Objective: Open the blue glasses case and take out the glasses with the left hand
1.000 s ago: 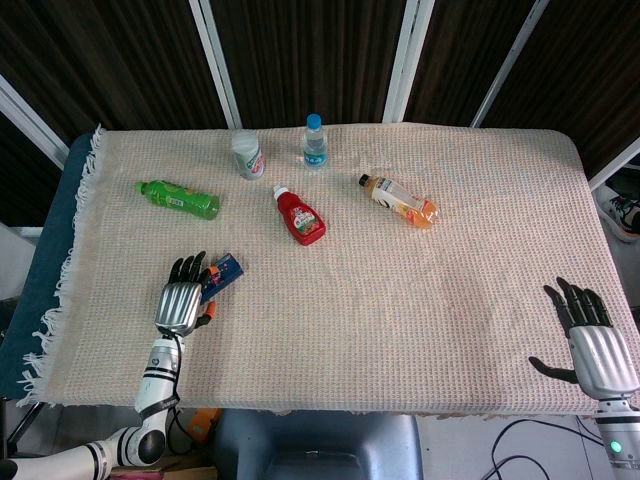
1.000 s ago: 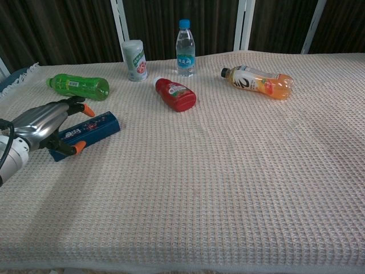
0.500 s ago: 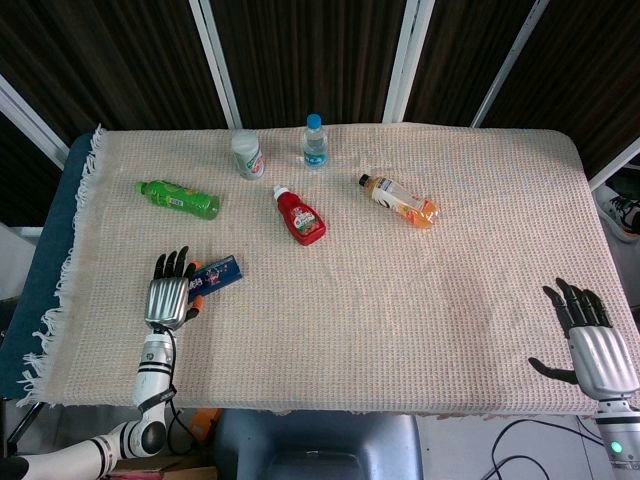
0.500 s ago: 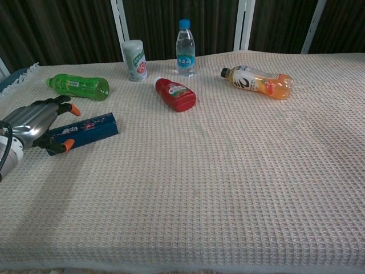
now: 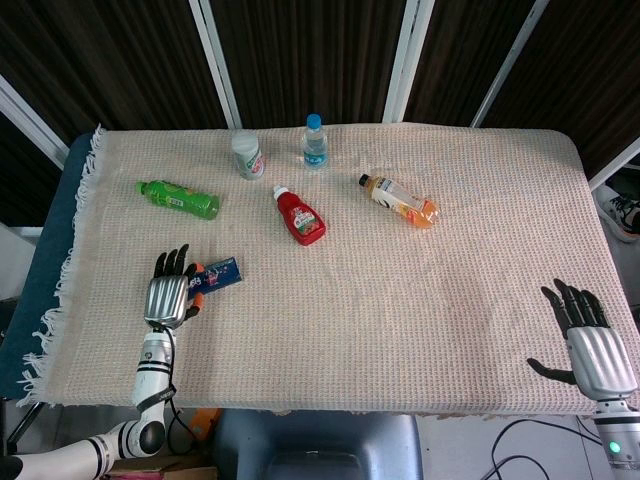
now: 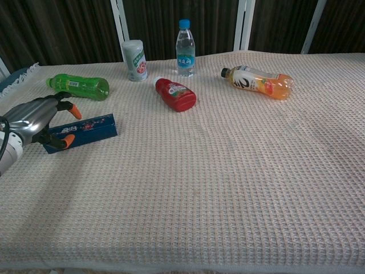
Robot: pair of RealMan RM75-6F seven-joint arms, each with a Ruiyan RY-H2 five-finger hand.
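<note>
Near the front-left edge of the tabletop [image 5: 480, 300], which is covered by a cream waffle-weave cloth [image 6: 228, 188], lies the blue glasses case [image 6: 85, 130], closed and flat on its long side. The left hand [image 6: 35, 119] sits over the case's left end, palm down, its orange-tipped fingers [image 6: 73, 112] curled around that end; in the chest view one tip shows behind the case and another in front of it, though whether the hand grips the case, and how firm any contact is, cannot be told. In the head view the same left hand [image 5: 168, 295] covers roughly half of the case [image 5: 222, 271], leaving only the right part visible.

Just behind the case lies a green bottle [image 6: 78, 87] on its side. Further back from the case stand a white canister [image 6: 134, 60] and a clear water bottle [image 6: 185, 49] with a blue cap, both upright. Behind and to the right of the case a red ketchup bottle [image 6: 177, 95] lies on its side, and further right an orange juice bottle [image 6: 259, 80] lies on its side as well.

Far to the right of the case, at the front-right corner, the right hand [image 5: 590, 340] shows only in the head view, fingers spread apart and holding nothing.
</note>
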